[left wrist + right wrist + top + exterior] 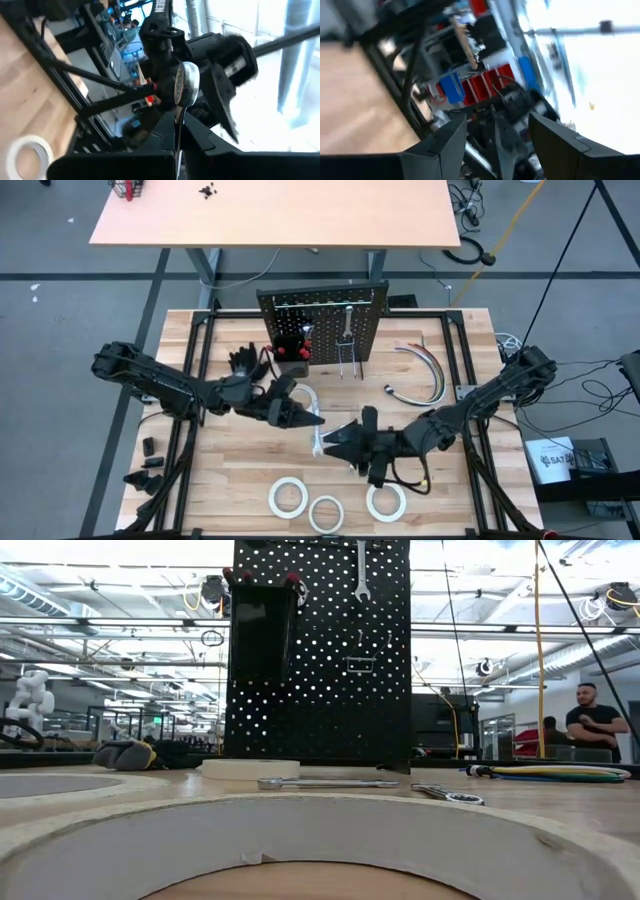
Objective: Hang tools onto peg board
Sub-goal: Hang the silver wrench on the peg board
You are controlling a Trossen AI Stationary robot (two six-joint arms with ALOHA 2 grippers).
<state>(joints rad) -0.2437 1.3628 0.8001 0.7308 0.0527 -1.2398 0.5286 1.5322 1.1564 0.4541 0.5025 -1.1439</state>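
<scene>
Silver metal shows between the left end effector's (300,417) pressed-together fingers: it pinches a wrench (183,87) by the handle, head lifted clear above the wooden counter (230,480), near the middle. Facing it tip to tip, the right end effector (335,442) hangs just beside, fingers half open and gripping nothing. The peg board (325,320) stands upright at the far side of the counter, with one wrench (361,570) hung high on a hook and red-handled screwdrivers (297,340) in its small black bin (262,615). Another wrench (325,783) lies flat on the counter before the board. Three white tape rolls (327,511) lie along the near edge, a fourth (250,769) beside the board's foot. Curved hoses (425,370) rest to the board's right.
</scene>
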